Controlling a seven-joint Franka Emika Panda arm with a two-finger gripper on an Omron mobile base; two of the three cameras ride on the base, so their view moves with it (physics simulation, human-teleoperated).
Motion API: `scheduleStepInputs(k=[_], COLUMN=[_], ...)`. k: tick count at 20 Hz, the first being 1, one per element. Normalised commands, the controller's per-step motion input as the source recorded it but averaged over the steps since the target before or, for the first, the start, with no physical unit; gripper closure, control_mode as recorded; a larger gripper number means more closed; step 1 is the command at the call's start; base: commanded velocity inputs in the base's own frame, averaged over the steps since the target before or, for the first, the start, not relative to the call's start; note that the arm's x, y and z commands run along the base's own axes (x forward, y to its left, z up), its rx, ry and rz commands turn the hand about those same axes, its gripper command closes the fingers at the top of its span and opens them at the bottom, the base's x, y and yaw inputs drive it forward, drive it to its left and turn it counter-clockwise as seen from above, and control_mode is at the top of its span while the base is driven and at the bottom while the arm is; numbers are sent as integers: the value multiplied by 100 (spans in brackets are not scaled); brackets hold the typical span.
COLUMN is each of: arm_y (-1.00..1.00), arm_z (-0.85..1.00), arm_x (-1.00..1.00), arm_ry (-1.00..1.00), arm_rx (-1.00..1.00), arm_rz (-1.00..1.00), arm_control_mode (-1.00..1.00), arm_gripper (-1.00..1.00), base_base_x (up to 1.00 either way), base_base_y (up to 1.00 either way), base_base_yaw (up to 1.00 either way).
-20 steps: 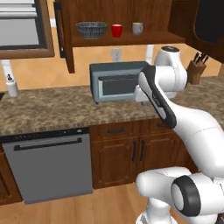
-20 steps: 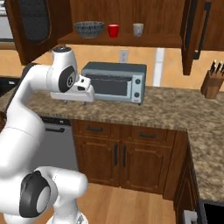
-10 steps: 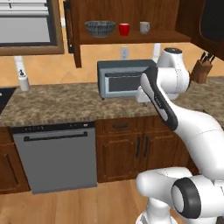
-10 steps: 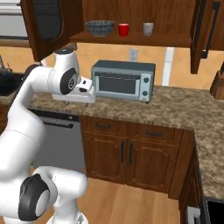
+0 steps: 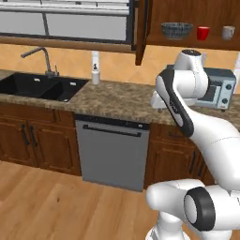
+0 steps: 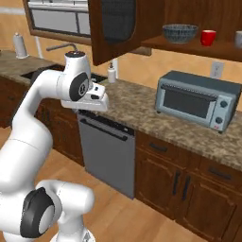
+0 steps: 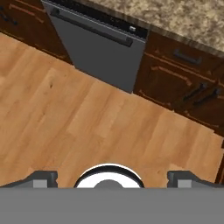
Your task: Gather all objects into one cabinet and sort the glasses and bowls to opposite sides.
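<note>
The dark wooden wall cabinet (image 5: 187, 14) stands with its door (image 5: 142, 28) swung open. On its shelf the wide dark grey bowl (image 5: 176, 30) sits leftmost, then the red cup (image 5: 202, 33), then the pale grey mug (image 5: 228, 32). From the right base view the bowl (image 6: 179, 33), red cup (image 6: 208, 37) and mug (image 6: 238, 38) line up the same way. My gripper (image 7: 112, 178) is open with nothing between its fingertips (image 7: 41, 177) and faces the wood floor. The hand (image 6: 97, 97) hangs at counter height, well left of and below the shelf.
A toaster oven (image 6: 196, 99) sits on the granite counter (image 5: 117, 96) under the shelf. A dishwasher (image 5: 112, 152) is set below the counter, with a black sink (image 5: 37, 86) and faucet to its left and a soap bottle (image 5: 95, 70) behind. Wood floor (image 7: 87, 122) lies in front.
The whole picture has shifted right, so the base has turned left on the spot and the sink has come into view. The gripper stays open; the shelf items have not moved.
</note>
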Motion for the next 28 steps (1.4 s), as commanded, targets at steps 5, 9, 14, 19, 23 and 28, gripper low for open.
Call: scheduleStepInputs(k=[5, 9, 14, 19, 23, 28], arm_y=[0, 0, 0, 0, 0, 0], arm_z=[0, 0, 0, 0, 0, 0], arm_x=[0, 0, 0, 0, 0, 0], arm_ry=[0, 0, 0, 0, 0, 0], arm_rx=[0, 0, 0, 0, 0, 0], arm_rz=[0, 0, 0, 0, 0, 0], arm_control_mode=[100, 100, 100, 100, 100, 100], arm_gripper=[-100, -100, -100, -100, -100, -100], base_base_x=[-3, 0, 0, 0, 0, 0], base_base_y=[0, 0, 0, 0, 0, 0], base_base_yaw=[59, 58, 58, 58, 57, 54])
